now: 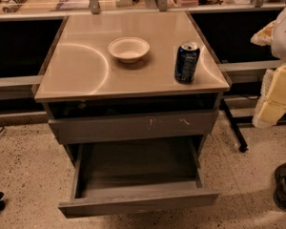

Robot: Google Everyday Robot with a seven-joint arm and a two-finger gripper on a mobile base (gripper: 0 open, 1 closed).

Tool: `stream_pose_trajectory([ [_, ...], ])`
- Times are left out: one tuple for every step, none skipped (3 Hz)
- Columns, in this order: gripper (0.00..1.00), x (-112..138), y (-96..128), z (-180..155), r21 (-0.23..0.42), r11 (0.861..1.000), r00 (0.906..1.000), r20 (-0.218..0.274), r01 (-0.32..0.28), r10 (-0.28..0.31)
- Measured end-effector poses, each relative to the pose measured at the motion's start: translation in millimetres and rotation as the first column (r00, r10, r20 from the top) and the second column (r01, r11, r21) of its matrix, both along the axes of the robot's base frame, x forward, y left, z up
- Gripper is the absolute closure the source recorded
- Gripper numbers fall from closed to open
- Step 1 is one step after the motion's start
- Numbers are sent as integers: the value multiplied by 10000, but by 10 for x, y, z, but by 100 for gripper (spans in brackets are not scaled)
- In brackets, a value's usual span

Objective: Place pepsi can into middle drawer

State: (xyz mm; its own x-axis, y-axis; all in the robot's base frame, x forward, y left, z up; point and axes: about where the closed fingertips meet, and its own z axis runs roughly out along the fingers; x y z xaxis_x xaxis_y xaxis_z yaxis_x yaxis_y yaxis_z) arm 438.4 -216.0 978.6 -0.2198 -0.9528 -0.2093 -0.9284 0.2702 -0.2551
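The pepsi can, dark blue with a silver top, stands upright near the front right corner of the cabinet top. The middle drawer is pulled out wide below it, with a plain grey front and an empty dark inside. My gripper hangs at the right edge of the view, to the right of the cabinet and a little higher than the can. It is apart from the can and holds nothing that I can see.
A shallow cream bowl sits mid-top, left of the can. Above the open drawer is a grey drawer front with pale scratches. A dark table leg with a caster and a person's shoe are on the right floor.
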Motion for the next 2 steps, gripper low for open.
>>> stream_pose_trajectory([
  [0,6,0,3,7,10000,10000,20,8,-8],
  [0,270,-64,-53,448,9988,9996,192,177,-186],
])
